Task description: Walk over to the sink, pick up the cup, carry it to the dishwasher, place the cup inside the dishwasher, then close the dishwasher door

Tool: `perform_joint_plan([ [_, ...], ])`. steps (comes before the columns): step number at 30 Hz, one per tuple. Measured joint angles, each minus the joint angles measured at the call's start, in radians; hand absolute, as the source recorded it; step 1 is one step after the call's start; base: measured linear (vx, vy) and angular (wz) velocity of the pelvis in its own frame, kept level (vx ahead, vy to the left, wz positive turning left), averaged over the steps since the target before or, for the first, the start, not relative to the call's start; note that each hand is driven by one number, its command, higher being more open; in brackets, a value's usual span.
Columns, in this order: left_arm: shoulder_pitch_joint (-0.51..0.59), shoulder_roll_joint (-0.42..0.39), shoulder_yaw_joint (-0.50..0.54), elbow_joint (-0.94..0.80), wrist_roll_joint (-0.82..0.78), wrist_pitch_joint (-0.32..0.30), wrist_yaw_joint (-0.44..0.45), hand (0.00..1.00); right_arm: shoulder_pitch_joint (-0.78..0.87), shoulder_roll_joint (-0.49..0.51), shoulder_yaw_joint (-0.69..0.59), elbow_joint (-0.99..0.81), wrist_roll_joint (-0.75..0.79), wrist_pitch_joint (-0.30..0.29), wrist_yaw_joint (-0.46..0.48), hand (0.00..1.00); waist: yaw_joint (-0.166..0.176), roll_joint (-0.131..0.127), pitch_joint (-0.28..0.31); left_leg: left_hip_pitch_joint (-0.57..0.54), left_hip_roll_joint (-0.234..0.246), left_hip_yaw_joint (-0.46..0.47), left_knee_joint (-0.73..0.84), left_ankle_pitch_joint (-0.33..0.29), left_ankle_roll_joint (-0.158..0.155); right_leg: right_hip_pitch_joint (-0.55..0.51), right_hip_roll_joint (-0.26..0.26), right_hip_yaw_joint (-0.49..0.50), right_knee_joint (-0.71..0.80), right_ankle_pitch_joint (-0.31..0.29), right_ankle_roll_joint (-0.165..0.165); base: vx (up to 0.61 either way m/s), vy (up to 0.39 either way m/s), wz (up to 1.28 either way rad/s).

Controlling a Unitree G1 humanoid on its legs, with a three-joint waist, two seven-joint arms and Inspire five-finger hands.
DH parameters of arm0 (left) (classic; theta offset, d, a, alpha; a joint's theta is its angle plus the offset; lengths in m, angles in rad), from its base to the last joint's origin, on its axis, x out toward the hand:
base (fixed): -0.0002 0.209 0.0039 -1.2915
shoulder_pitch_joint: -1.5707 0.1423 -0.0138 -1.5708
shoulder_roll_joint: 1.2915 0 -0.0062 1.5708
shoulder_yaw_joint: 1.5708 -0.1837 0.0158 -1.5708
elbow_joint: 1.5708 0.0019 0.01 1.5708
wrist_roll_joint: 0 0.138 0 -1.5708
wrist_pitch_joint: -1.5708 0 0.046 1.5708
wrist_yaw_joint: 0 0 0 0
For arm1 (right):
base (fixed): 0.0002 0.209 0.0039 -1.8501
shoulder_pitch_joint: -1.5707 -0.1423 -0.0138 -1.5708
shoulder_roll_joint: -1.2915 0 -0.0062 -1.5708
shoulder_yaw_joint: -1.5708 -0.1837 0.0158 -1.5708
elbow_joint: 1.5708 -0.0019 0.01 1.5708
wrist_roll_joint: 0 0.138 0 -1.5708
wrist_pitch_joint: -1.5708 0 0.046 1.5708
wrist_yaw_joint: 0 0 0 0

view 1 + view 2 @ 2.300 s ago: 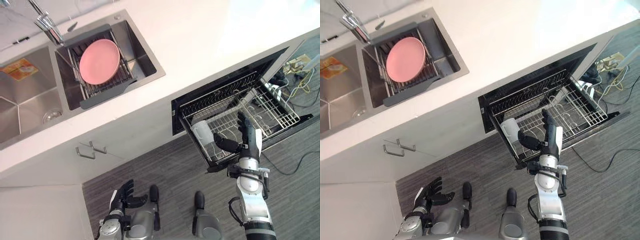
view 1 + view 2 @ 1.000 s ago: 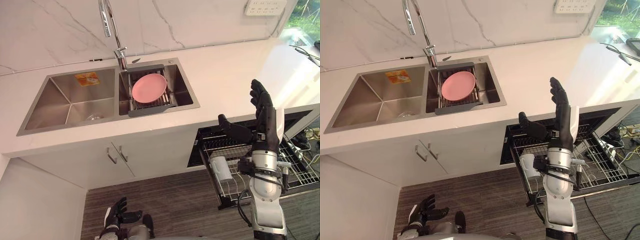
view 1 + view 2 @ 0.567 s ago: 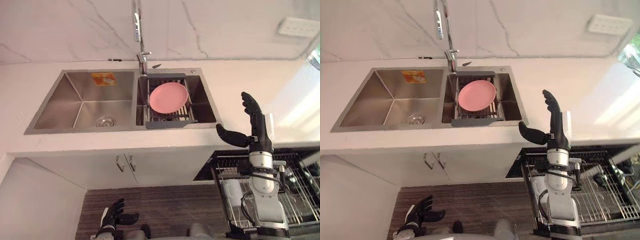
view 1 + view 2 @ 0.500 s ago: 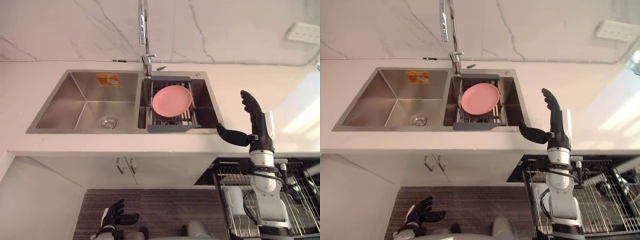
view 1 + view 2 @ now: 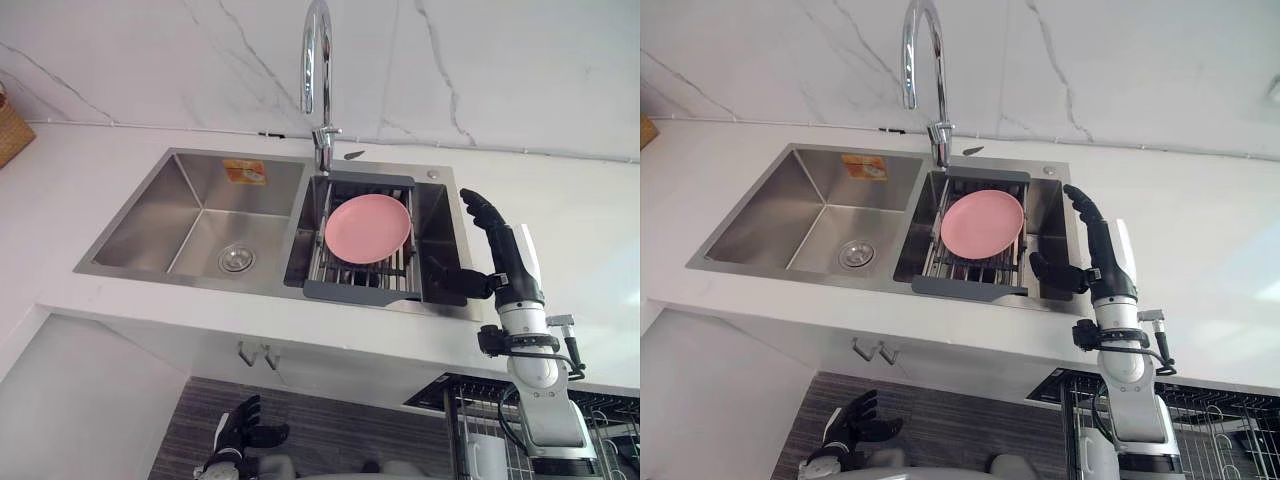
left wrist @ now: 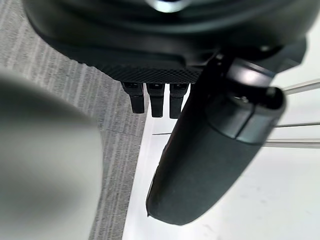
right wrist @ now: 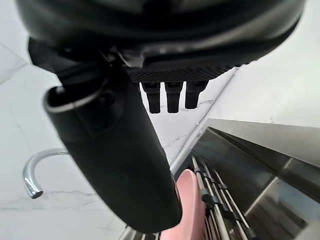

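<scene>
While right hand spreads wide beside sink, cup lies below in rack.

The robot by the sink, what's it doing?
The robot's right hand is raised and open beside the sink, holding nothing. Its left hand hangs open, low by the floor. A pink plate sits in the sink. Down below, the dishwasher rack is pulled out, with what looks like the cup in it, so closing up isn't done yet.

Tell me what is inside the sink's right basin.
A dark-framed wire rack spans it, with a pink plate lying on top. Whatever lies beneath them is covered.
</scene>
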Motion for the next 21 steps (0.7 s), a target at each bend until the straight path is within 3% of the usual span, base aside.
perform_joint_plan([
  [8, 0.000, 0.003, -0.001, 0.010, 0.002, 0.002, 0.000, 0.90, -0.001, -0.032, 0.034, 0.054, 0.000, 0.003, 0.037, 0.90, -0.007, 0.007, 0.000, 0.039, -0.029, 0.005, -0.123, 0.045, 0.017, -0.005, -0.018, 0.030, -0.063, 0.057, 0.021, -0.03, 0.049, -0.10],
  [9, 0.016, 0.064, -0.008, 0.074, 0.002, 0.004, -0.001, 0.90, -0.003, -0.048, 0.096, 0.055, -0.001, 0.003, 0.054, 0.90, -0.021, 0.008, -0.033, 0.065, -0.004, 0.001, -0.263, 0.114, 0.000, -0.003, 0.030, 0.048, -0.169, 0.152, -0.005, 0.00, 0.000, 0.00],
  [15, 0.023, 0.067, -0.008, 0.075, 0.021, 0.005, -0.001, 0.90, 0.000, -0.044, 0.096, 0.060, -0.001, 0.003, 0.053, 0.90, -0.022, 0.009, -0.033, 0.070, -0.003, 0.003, -0.264, 0.114, 0.000, 0.000, 0.029, 0.049, -0.169, 0.152, -0.005, 0.00, 0.000, 0.00],
  [21, 0.046, 0.061, -0.002, 0.076, 0.028, 0.025, 0.006, 0.90, 0.059, 0.098, 0.057, 0.088, -0.046, 0.024, -0.008, 0.90, -0.022, 0.014, -0.038, 0.099, 0.002, 0.006, -0.274, 0.115, -0.001, 0.026, 0.028, 0.050, -0.174, 0.152, -0.005, 0.00, 0.000, 0.00],
])
